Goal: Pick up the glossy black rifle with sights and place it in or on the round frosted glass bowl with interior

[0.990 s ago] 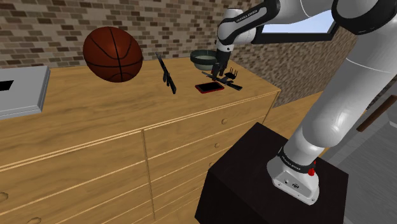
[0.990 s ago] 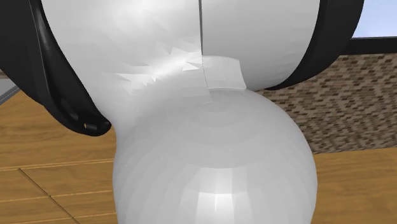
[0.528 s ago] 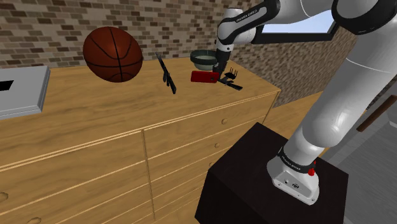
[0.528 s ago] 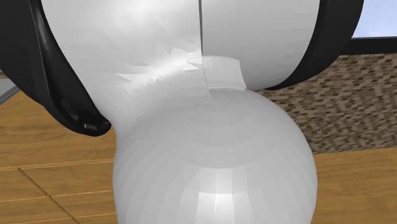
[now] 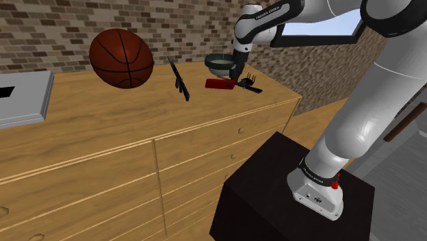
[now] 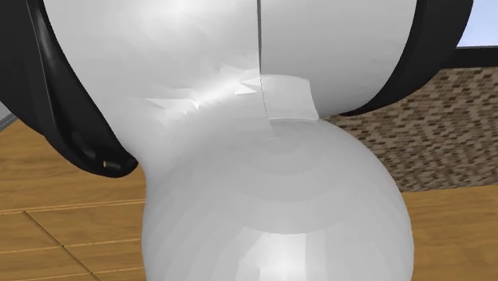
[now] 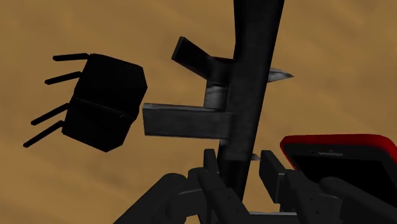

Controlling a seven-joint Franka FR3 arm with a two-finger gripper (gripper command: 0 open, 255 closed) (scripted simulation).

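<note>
Change: Over the last second the gripper (image 5: 236,71) rose a little above the wooden dresser (image 5: 102,137). The red phone (image 5: 219,83), which had lain flat on the wood a second earlier, came up with it and hung tilted just beside the fingers.
Claw: In the wrist view the gripper (image 7: 240,164) had its two fingers drawn in close on the rifle (image 7: 250,83), one on each side of its long dark body. We judged it clasped, not merely straddled.
Rifle: It was held in the fingers and, by our reading, off the wood, close in front of the bowl.
Meaning: The pick looked done and the lift begun, but the phone (image 7: 337,156) was riding along. We could not tell whether it lay on the rifle or was wedged against a finger.
Bowl: The round bowl (image 5: 219,63), dark at the rim and pale inside, stood just behind the gripper toward the brick wall, so we judged the carry to be short.
Neighbours: A black block with four prongs (image 7: 95,102) lay on the wood just beside the rifle. A second slim, gun-shaped black thing (image 5: 180,80) stood well apart, toward the basketball (image 5: 121,58).
In the way: We saw nothing between the rifle and the bowl. The risk we saw was the phone — it could drop into the bowl or shift the rifle in the grip.
</note>
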